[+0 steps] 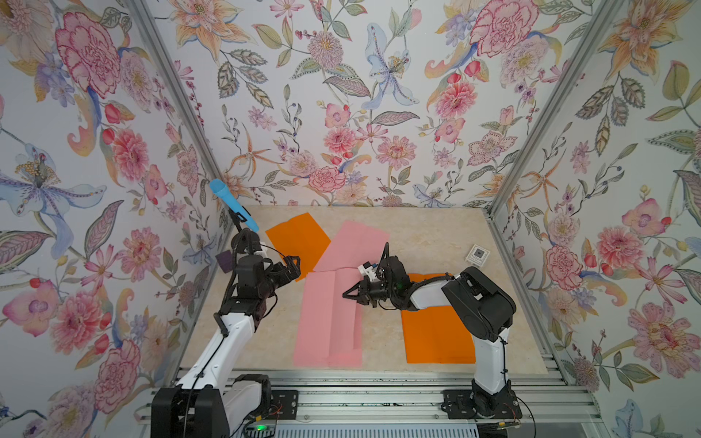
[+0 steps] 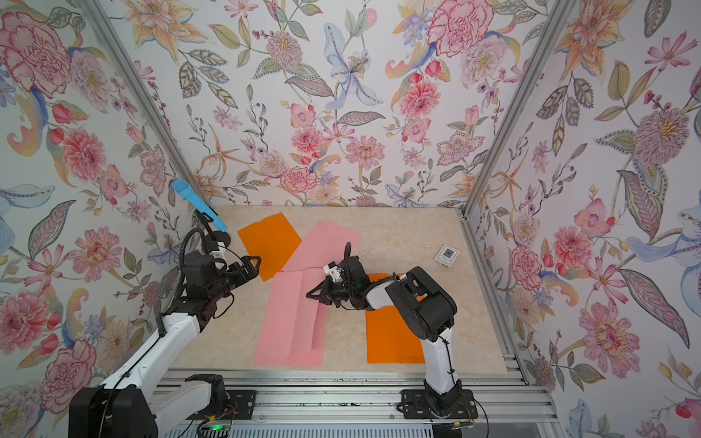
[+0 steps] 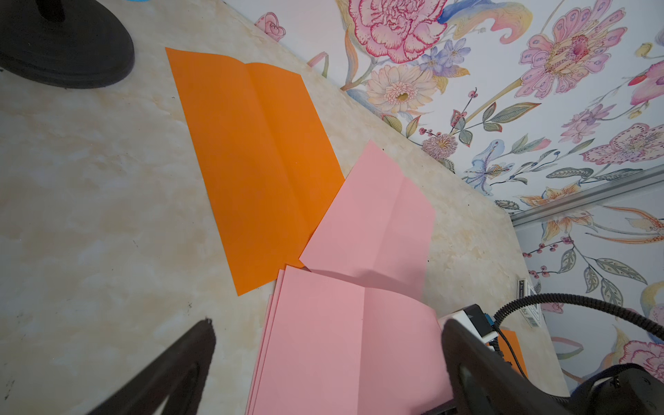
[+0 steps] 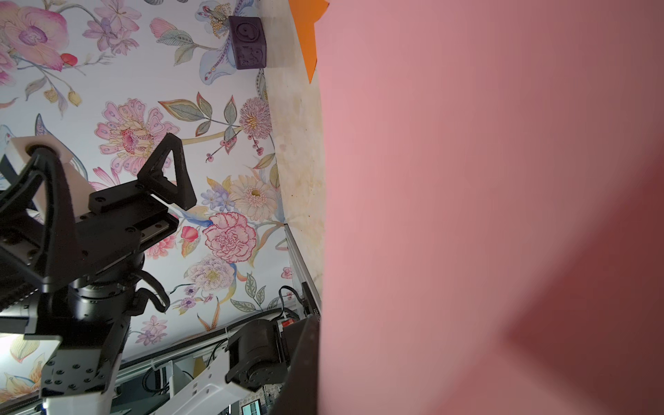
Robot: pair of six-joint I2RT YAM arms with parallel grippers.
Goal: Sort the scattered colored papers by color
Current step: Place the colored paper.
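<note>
At left, my left gripper (image 1: 292, 267) hangs spread wide over a stray orange sheet (image 1: 297, 240), which touches a stray pink sheet (image 1: 352, 242). Mid-table, my right gripper (image 1: 344, 294) meets the pink stack (image 1: 322, 322); I cannot tell its grip. The orange stack (image 1: 432, 337) lies right. I judge both strays unsorted.

Matt, creased orange sheets (image 1: 299, 242) and pink sheets (image 1: 326, 322) of paper on a smooth, marble-look tabletop (image 1: 417, 235); ribbed metal rails (image 1: 379, 394) along its front edge.

Robot test booth rather than a lived-in room: floral-papered panels (image 1: 341, 94) framed by aluminium posts (image 1: 181, 102), marble-look tabletop (image 1: 425, 235) mid-frame, slotted metal rail (image 1: 379, 394) with bolted arm bases (image 1: 481, 407) along the lower edge.
</note>
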